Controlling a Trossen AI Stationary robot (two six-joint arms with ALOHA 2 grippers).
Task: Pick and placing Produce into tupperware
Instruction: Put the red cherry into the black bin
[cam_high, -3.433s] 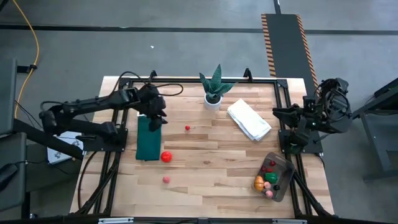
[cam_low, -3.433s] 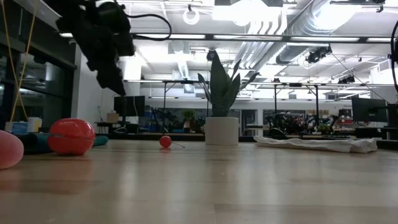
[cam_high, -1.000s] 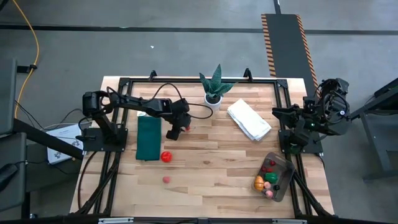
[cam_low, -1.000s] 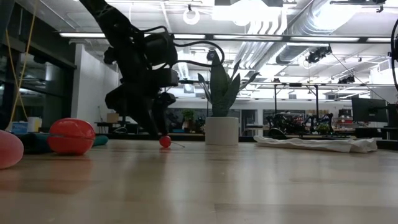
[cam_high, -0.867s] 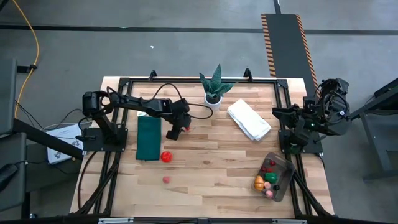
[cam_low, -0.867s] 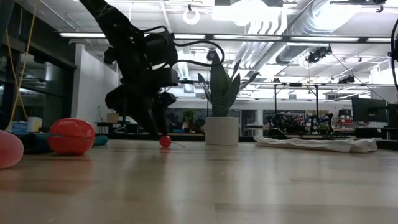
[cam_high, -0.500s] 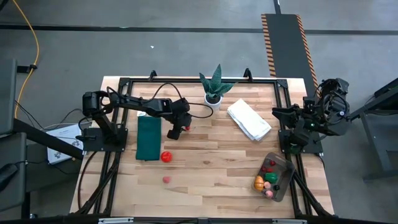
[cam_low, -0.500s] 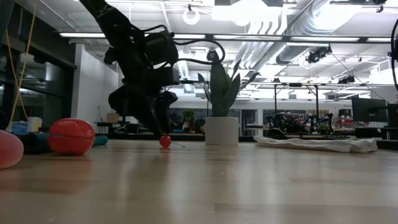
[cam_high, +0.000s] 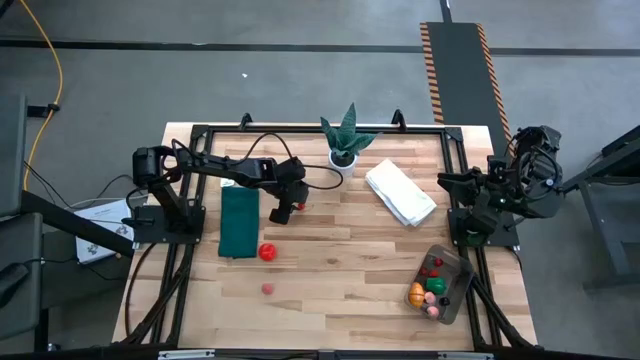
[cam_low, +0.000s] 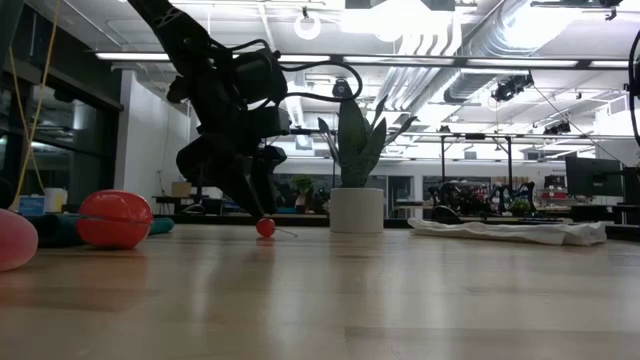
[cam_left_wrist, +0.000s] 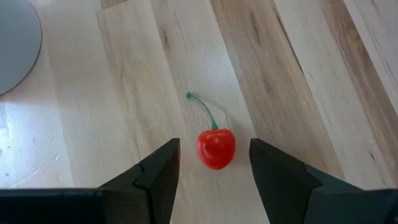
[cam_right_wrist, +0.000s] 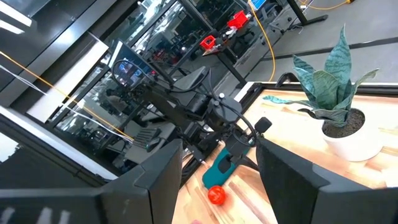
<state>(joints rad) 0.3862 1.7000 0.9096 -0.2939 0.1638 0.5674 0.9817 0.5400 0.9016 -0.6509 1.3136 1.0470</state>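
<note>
High view straight down; low view level along tabletop; both share plant (cam_high: 345, 135); left wrist view looks down, right looks forward.

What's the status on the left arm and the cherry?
Left gripper open, fingers either side of the cherry on the table, not closed yet. Right gripper open, parked above the table's right side. Container holds several pieces. Nothing blocking the cherry.
</note>
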